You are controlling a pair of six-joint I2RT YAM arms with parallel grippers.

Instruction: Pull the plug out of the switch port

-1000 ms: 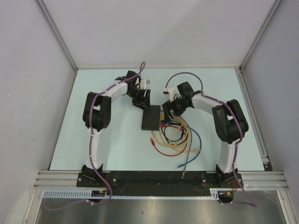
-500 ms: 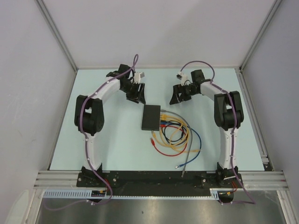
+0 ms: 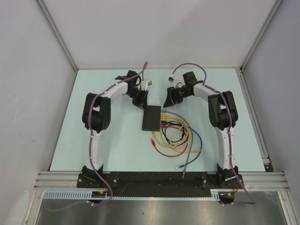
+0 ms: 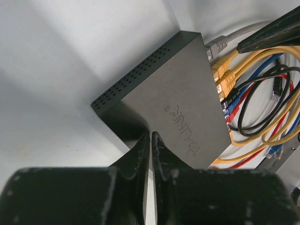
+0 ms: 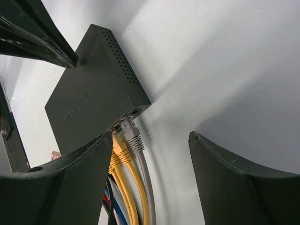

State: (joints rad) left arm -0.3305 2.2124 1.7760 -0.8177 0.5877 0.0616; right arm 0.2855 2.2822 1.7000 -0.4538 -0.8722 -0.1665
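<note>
Both arms have closed in on the switch (image 3: 151, 118) at mid-table: left gripper (image 4: 150, 136) pinched shut, likely to brace its far end, right gripper (image 5: 150, 138) spread wide for a plug (image 5: 132, 137) (all seated).

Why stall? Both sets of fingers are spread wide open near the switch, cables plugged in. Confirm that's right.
Not quite. Only the right fingers are spread wide; the left wrist view shows the left fingers closed together near the switch. The cables are plugged in.

Left tool (image 3: 141, 101) and right tool (image 3: 167, 101) — spread apart a moment ago — are back beside the switch (image 3: 151, 117).
</note>
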